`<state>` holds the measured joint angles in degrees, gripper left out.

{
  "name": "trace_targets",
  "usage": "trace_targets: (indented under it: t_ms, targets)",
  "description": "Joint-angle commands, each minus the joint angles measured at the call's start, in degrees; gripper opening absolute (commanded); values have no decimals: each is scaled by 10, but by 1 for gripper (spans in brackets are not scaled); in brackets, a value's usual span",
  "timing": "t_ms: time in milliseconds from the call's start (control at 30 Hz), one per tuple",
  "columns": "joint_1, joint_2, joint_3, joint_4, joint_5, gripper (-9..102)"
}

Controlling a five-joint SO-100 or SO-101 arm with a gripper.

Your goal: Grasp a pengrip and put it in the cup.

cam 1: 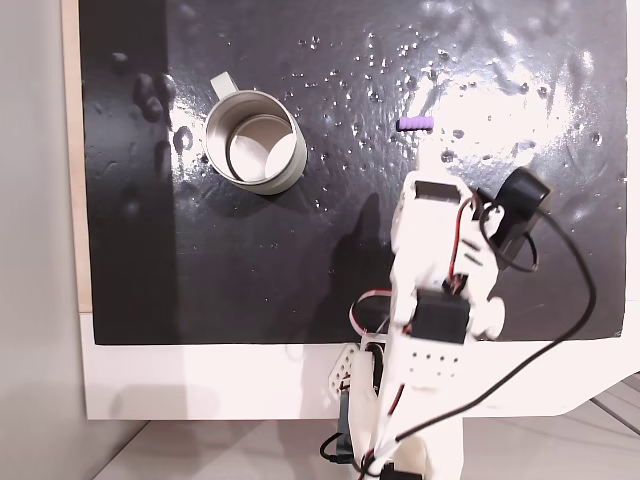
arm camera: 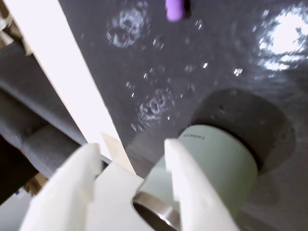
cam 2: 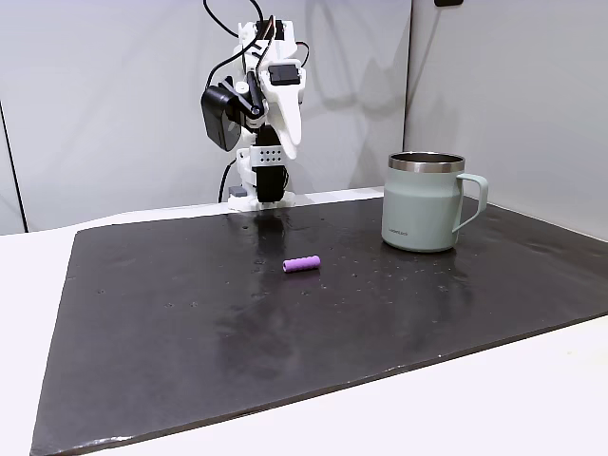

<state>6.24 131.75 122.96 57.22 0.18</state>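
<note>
The small light-purple ribbed rubber pengrip (cam 1: pixel 416 124) lies on its side on the glossy black mat (cam 2: pixel 190 332), well apart from the pale grey-green cylindrical cup (cam 2: pixel 424 203), which stands upright with its handle outward. The white two-finger gripper (arm camera: pixel 130 161) hangs above the mat, fingers apart and holding nothing. In the wrist view, the pengrip (arm camera: pixel 175 9) sits at the top edge.

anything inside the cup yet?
No. From above, the cup shows only its bare pale floor and inner wall. The pengrip lies on the black mat, apart from it.
</note>
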Motion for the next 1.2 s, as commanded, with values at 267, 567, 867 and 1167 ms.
trace_targets:
  t_ms: [267, 567, 867, 1167]
  targets:
    - [36, -273, -235, 57, -11, 22]
    - [8, -492, -416, 96, -17, 24]
    - [24, -673, -546, 114, -25, 24]
    - [26, -773, -615, 113, -28, 18]
